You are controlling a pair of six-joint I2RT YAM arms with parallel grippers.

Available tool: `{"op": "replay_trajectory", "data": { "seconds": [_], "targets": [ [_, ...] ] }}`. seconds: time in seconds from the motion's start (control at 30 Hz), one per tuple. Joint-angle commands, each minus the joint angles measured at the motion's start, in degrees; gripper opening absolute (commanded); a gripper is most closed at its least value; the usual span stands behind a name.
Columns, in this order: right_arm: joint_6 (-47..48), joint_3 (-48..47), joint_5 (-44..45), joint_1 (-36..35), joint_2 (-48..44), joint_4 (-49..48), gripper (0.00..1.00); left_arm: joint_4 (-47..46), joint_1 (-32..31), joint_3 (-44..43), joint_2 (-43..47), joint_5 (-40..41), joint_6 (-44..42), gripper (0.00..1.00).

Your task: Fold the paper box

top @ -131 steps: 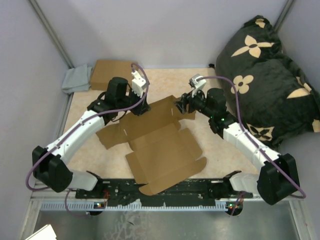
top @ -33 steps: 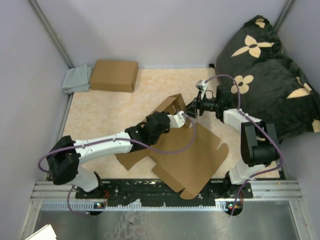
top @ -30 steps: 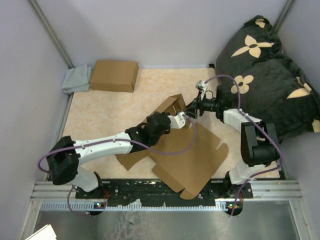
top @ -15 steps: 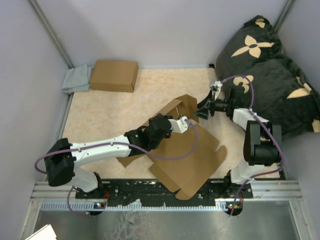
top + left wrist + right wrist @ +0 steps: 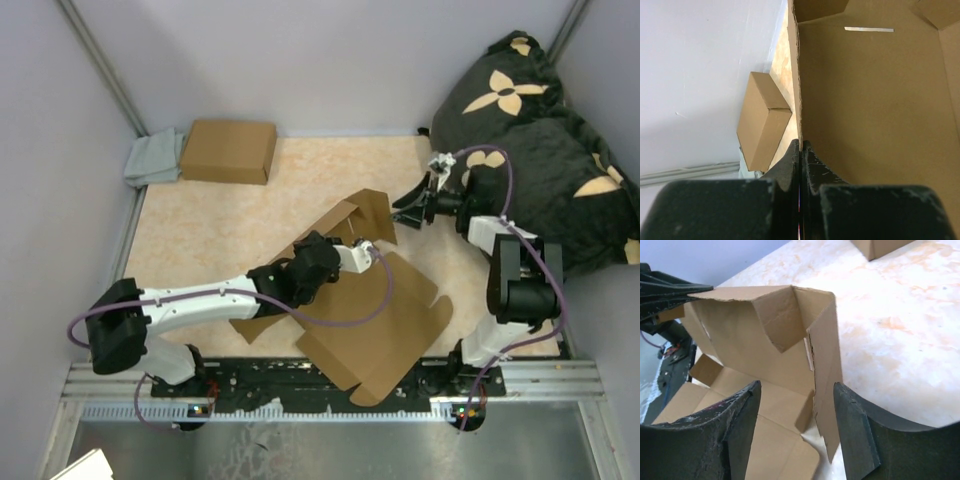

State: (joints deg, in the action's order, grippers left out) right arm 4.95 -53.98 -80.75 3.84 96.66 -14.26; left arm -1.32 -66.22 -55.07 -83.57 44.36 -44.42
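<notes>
The paper box [image 5: 385,310] lies half folded in the middle of the table, its flat lid panel toward the near edge and its far walls raised. My left gripper [image 5: 372,247] reaches in from the left and is shut on the top edge of one raised wall. In the left wrist view the gripper [image 5: 800,143] pinches that thin edge, with the box's inside [image 5: 875,100] to the right. My right gripper [image 5: 403,212] hangs open just right of the raised side flap [image 5: 376,214]. In the right wrist view that gripper [image 5: 797,390] faces the flap [image 5: 824,360], with neither finger touching it.
A smooth closed brown carton [image 5: 229,151] and a grey cloth [image 5: 152,158] lie at the far left corner. A black cushion with tan flowers [image 5: 540,130] fills the right side, close behind my right arm. Grey walls close in the table.
My right gripper has drawn back to the right, away from the side flap, still open. The left gripper has closed on the wall, and the box has turned and shifted to the right.
</notes>
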Motion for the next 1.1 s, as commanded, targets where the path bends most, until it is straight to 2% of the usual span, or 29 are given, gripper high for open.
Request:
{"op": "replay_trajectory", "data": {
  "seconds": [0.0, 0.07, 0.1, 0.2, 0.3, 0.37, 0.4, 0.47, 0.5, 0.53, 0.57, 0.67, 0.8, 0.93, 1.07],
  "targets": [
    [-36.7, 5.3, 2.6, 4.1, -0.6, -49.9, 0.61, -2.3, -1.3, 2.2, 3.5, 1.0, -2.1, 0.00],
    [-56.6, 4.6, 4.2, 6.1, 5.0, -74.4, 0.61, -2.8, -1.5, 2.7, 4.3, 1.0, -2.6, 0.00],
    [-65.7, 2.4, 4.3, 6.7, 8.7, -83.1, 0.61, -2.9, -1.6, 2.8, 4.5, 1.1, -2.8, 0.00],
    [-74.5, -4.8, 6.3, 7.0, 16.4, -84.5, 0.54, -4.6, -2.3, 3.6, 5.3, 1.9, -4.0, 0.00],
    [-71.7, -5.2, 10.1, 7.0, 18.1, -83.1, 0.52, -6.4, -2.4, 4.6, 6.3, 2.3, -5.4, 0.00],
    [-63.5, -4.5, 13.1, 6.7, 16.8, -71.3, 0.51, -6.4, -2.5, 5.1, 6.9, 1.9, -5.6, 0.00],
    [-56.4, -4.6, 14.9, 6.2, 15.0, -61.0, 0.51, -6.6, -2.5, 5.5, 7.2, 1.7, -5.7, 0.00],
    [-34.3, -5.5, 22.4, 3.1, 8.5, -31.5, 0.50, -7.5, -2.4, 6.2, 8.0, 1.7, -6.4, 0.00],
    [-21.2, -7.5, 30.2, 0.7, 5.2, -17.2, 0.51, -8.0, -2.4, 6.7, 8.2, 1.9, -6.7, 0.00],
    [-13.4, -9.2, 38.1, -1.9, 3.0, -6.9, 0.52, -8.5, -2.4, 7.1, 8.4, 2.0, -7.1, 0.00],
    [-11.5, -10.5, 43.1, -3.4, 2.0, -3.6, 0.52, -9.2, -2.4, 7.6, 8.9, 1.9, -7.5, 0.00],
    [-14.7, -13.1, 48.3, -3.8, 1.7, -3.3, 0.52, -10.6, -2.2, 8.7, 10.7, 1.1, -8.0, 0.00],
    [-11.6, -21.8, 50.1, -5.6, 7.1, 3.5, 0.51, -10.4, -2.1, 9.3, 12.0, 1.0, -8.4, 0.00],
    [-8.6, -24.0, 45.3, -7.0, 11.1, 4.5, 0.51, -13.5, -2.2, 11.2, 11.6, 1.3, -12.5, 0.00],
    [-7.0, -18.4, 35.3, -7.1, 11.8, -0.9, 0.52, -18.5, -2.2, 13.3, 10.2, 2.4, -17.3, 0.00]
  ]
}}
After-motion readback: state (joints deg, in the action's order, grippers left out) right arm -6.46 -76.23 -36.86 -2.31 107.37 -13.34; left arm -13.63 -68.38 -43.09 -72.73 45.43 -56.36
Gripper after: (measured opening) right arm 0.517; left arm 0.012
